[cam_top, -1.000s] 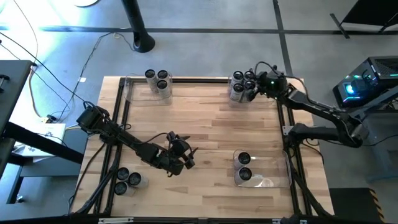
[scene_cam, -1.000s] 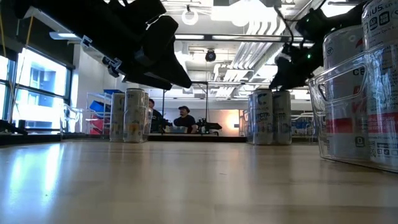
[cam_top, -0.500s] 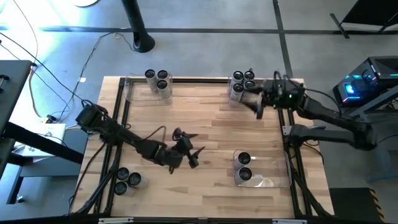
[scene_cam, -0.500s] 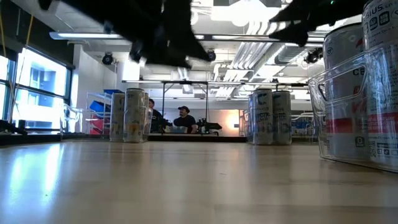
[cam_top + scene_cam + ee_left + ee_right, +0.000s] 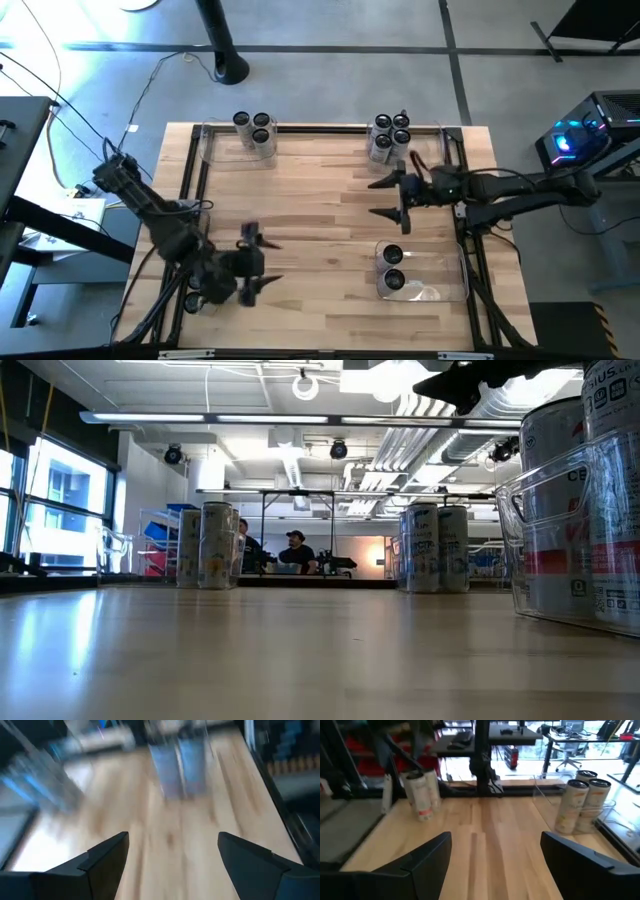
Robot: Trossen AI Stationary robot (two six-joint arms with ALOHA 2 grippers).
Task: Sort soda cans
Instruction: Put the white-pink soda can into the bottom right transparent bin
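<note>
The soda cans stand upright in separate groups. Three cans [image 5: 254, 130] sit in a clear bin at the far left. Several cans [image 5: 389, 136] stand at the far right, and two cans [image 5: 392, 268] in a clear bin at the near right. A few cans [image 5: 203, 292] at the near left are partly hidden by my left arm. My left gripper [image 5: 268, 262] hangs open just right of that group, pointing toward the table's right edge. My right gripper [image 5: 378, 198] is open above the table's right half, pointing left. Nothing is between either gripper's fingers [image 5: 107, 855] [image 5: 427, 857].
Black rails [image 5: 190, 200] run along the table's left, far and right sides. The wooden top [image 5: 320, 220] between the can groups is bare. The low view shows people seated at a desk [image 5: 290, 555] beyond the far edge, and the near-right bin [image 5: 575, 510] close up.
My left gripper has risen and drawn back toward the near-left corner, rolling as it went, and stays open. My right gripper has swung away from the far-right cans toward the table's near side and now points left, still open. No can has moved.
</note>
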